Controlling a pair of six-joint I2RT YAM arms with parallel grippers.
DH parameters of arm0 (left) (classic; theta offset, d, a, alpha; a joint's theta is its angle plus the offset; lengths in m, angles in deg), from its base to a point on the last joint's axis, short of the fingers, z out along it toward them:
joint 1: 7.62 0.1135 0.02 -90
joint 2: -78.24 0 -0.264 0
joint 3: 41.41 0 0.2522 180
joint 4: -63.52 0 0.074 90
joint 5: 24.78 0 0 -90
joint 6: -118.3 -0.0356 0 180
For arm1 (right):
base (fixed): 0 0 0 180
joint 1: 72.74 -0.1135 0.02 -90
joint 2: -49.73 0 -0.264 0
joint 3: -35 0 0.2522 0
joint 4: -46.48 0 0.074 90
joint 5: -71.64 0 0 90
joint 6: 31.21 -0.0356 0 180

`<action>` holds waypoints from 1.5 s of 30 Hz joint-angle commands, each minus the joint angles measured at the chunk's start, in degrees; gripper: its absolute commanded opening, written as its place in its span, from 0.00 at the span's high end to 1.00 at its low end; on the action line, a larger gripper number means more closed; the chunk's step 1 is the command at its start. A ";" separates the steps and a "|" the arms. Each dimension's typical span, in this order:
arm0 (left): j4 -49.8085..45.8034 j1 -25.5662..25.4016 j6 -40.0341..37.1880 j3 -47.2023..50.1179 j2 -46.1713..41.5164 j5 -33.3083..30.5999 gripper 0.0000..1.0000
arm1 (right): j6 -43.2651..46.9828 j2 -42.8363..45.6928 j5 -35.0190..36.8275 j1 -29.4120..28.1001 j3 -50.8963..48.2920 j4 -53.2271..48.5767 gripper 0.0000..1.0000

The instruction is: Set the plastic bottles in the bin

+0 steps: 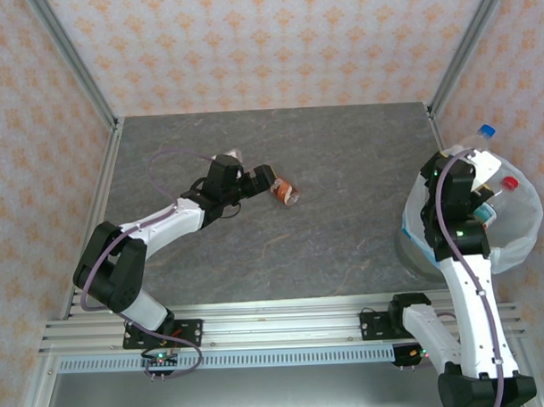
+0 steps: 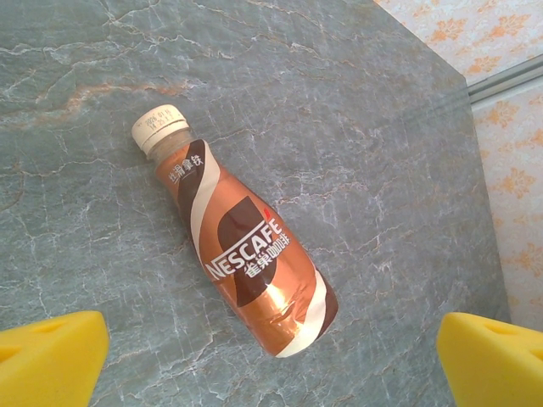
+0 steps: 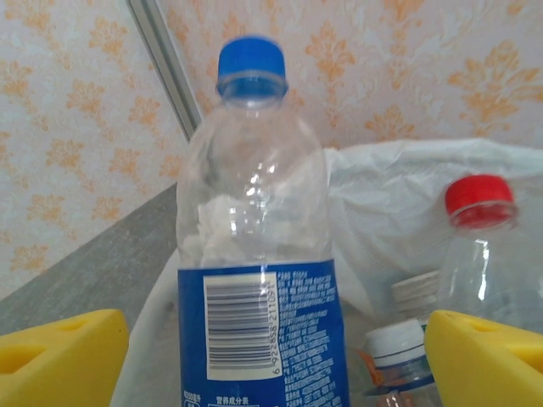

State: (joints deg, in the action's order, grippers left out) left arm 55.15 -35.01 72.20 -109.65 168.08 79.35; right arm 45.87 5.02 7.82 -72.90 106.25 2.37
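Across the enclosure floor spreads a grey marbled tabletop (image 1: 344, 228), walled by orange-patterned panels. At its right edge stands the round grey bin (image 1: 415, 252), lined with a loose translucent white bag (image 1: 523, 235).

The left arm (image 1: 157, 225) reaches out over the middle of the tabletop. The left jaws stand spread wide and hold nothing; their yellow pads (image 2: 51, 356) sit well apart on either side of a brown Nescafé bottle (image 2: 246, 254). That bottle lies on its side on the bare tabletop, cream cap pointing away from the jaws.

The right arm (image 1: 467, 277) leans over the bin. The right jaws are parted as well, with a gap between each yellow pad (image 3: 59, 356) and the clear blue-labelled bottle (image 3: 254, 254) that stands upright between them, its blue cap at the bag's far rim. Beside it in the bag are a red-capped clear bottle (image 3: 479, 246) and, lower, a white-capped bottle (image 3: 399, 348).
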 commanded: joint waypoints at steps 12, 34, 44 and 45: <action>-2.15 -0.33 -1.71 -0.73 0.94 -1.50 0.00 | -0.05 -12.20 -19.96 0.86 17.47 -13.67 0.11; -2.80 -0.31 -2.24 -1.33 2.03 -0.56 0.00 | -8.33 -13.50 -24.14 8.55 7.07 -11.72 0.05; -11.48 -4.75 -1.82 -9.28 7.32 -3.13 0.00 | -4.31 -8.02 -30.86 8.58 13.89 -11.95 0.01; -13.75 -5.63 -1.28 -11.05 8.59 -4.70 0.00 | -4.15 -7.61 -32.38 8.59 14.21 -12.07 0.01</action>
State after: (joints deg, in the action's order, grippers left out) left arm 47.74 -38.36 71.32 -116.55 174.66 78.12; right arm 40.10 -4.86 -20.38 -64.66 117.46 -8.58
